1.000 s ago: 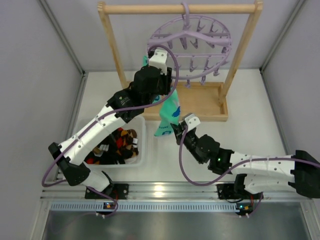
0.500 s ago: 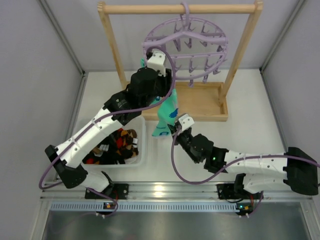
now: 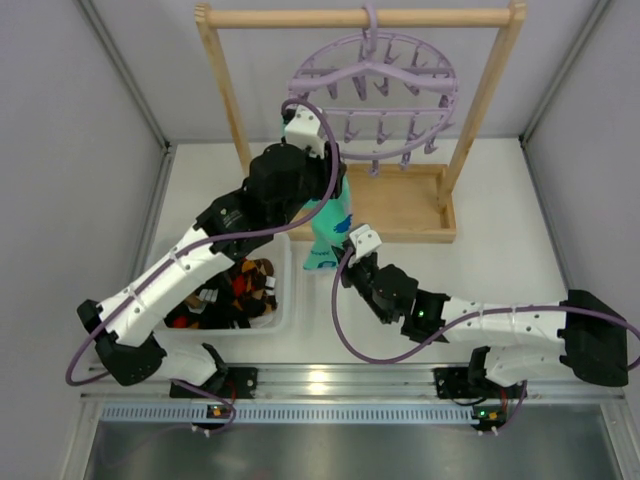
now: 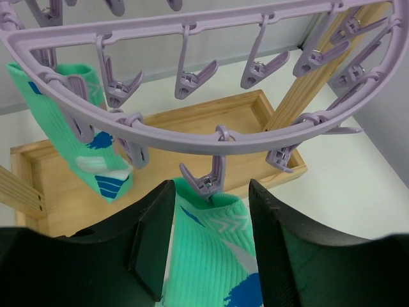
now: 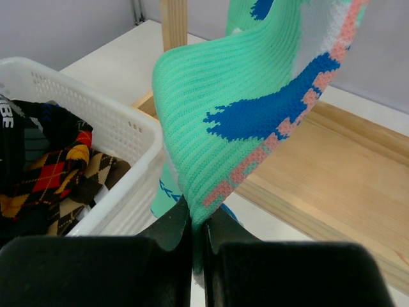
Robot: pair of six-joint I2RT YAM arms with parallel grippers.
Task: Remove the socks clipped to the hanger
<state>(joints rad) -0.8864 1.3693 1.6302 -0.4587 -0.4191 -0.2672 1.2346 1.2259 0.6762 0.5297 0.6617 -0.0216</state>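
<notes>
The lavender hanger [image 3: 375,90] hangs by its hook from the wooden rail, and its ring [image 4: 192,131] crosses the left wrist view. One teal-mint sock [image 3: 330,222] dangles from a clip [image 4: 208,182] at the ring's near edge. My left gripper [image 4: 211,214] is open, its fingers standing on either side of that sock's cuff [image 4: 204,262] just below the clip. My right gripper [image 5: 198,224] is shut on the sock's lower end [image 5: 230,96], in front of the frame. A second teal sock [image 4: 77,121] stays clipped further left.
A white basket [image 3: 285,300] at the left holds argyle and dark socks [image 3: 240,285]; its rim [image 5: 121,134] is close to my right gripper. The wooden frame's base tray [image 3: 410,215] lies right behind the hanging sock, with posts either side.
My left gripper's fingers have spread wider around the sock's cuff. Both arms have shifted a little left, and the hanger has swung from tilted back toward level.
</notes>
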